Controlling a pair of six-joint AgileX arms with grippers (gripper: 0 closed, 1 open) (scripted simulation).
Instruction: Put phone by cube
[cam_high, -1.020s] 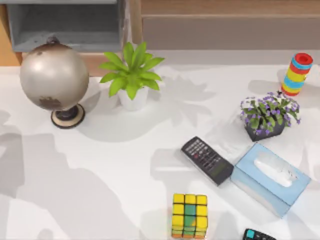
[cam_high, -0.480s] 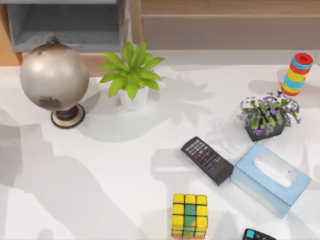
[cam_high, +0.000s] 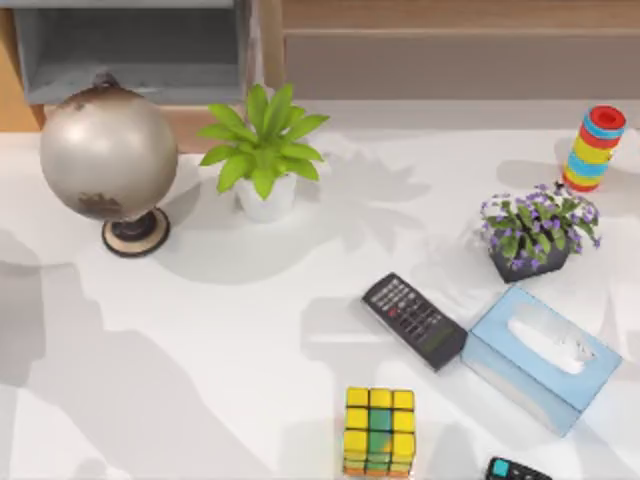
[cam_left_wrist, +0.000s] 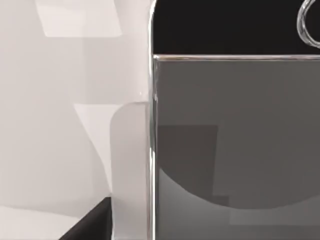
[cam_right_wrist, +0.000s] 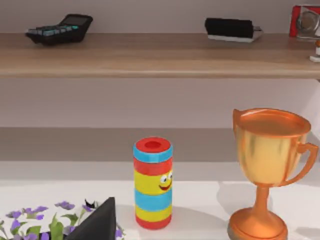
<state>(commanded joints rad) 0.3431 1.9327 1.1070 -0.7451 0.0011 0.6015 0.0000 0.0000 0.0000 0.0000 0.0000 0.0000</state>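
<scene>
White table (cam_high: 250, 330) with cube (cam_high: 379, 430) near front edge; phone (cam_left_wrist: 235, 150) close under left claw, grip state unclear.

Top camera overhead; left wrist close above phone (cam_left_wrist: 235, 145).

A globe (cam_high: 108, 150) on a dark round base stands near the table's (cam_high: 250, 340) back left corner. Just right of it, toward the back edge, a green leafy plant (cam_high: 263, 140) sits in a white pot. A black keypad remote (cam_high: 413, 320) lies aslant right of the table's middle, its lower end just beside a light-blue tissue box (cam_high: 540, 356) near the right edge. Behind that box stands a dark pot of purple flowers (cam_high: 535, 233), and a striped red, yellow and blue cylinder (cam_high: 593, 148) rises near the back right corner. A small black device with a teal button (cam_high: 516, 470) lies at the front edge. A gold trophy (cam_right_wrist: 267, 170) stands beside the striped cylinder.
</scene>
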